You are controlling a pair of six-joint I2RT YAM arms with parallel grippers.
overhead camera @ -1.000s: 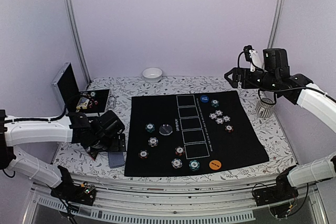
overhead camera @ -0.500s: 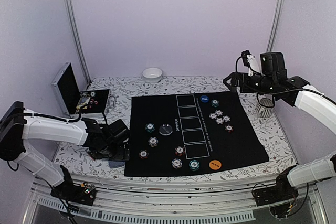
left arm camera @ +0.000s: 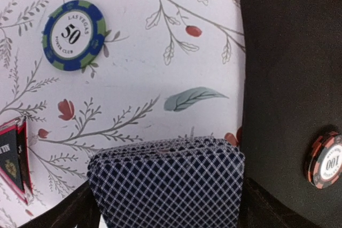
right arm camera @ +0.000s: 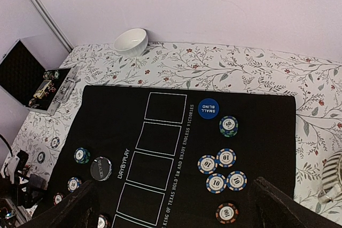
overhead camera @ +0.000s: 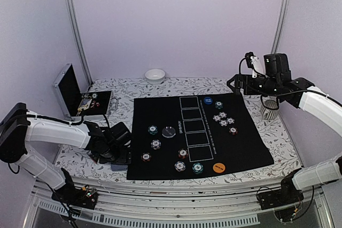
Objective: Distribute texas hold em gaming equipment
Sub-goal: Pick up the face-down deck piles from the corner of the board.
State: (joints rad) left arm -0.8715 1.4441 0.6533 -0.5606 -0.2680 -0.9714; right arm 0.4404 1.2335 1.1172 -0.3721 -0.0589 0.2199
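Observation:
My left gripper (overhead camera: 115,156) is low over the flowered cloth, just left of the black mat (overhead camera: 240,142). In the left wrist view a stack of blue-backed playing cards (left arm camera: 165,185) fills the gap of the left gripper (left arm camera: 168,206), with a finger against each side. A blue-green 50 chip (left arm camera: 74,34) lies ahead, a red-black 100 chip (left arm camera: 325,159) sits on the mat, and the triangle marker (left arm camera: 13,158) shows at the left edge. Several chips (overhead camera: 223,119), a dealer disc (overhead camera: 169,132), a blue button (overhead camera: 208,100) and an orange button (overhead camera: 218,167) lie on the mat. My right gripper (right arm camera: 173,209) hangs open high at the back right.
The open aluminium case (overhead camera: 69,92) stands at the back left with small items in its tray. A white bowl (overhead camera: 155,75) sits at the back edge. A white ribbed cup (overhead camera: 271,109) stands right of the mat, under the right arm.
The left arm swung toward the near edge and came down over the card stack, which lay bare beside it a second ago. Its jaws narrowed a little. The right arm shifted slightly left.

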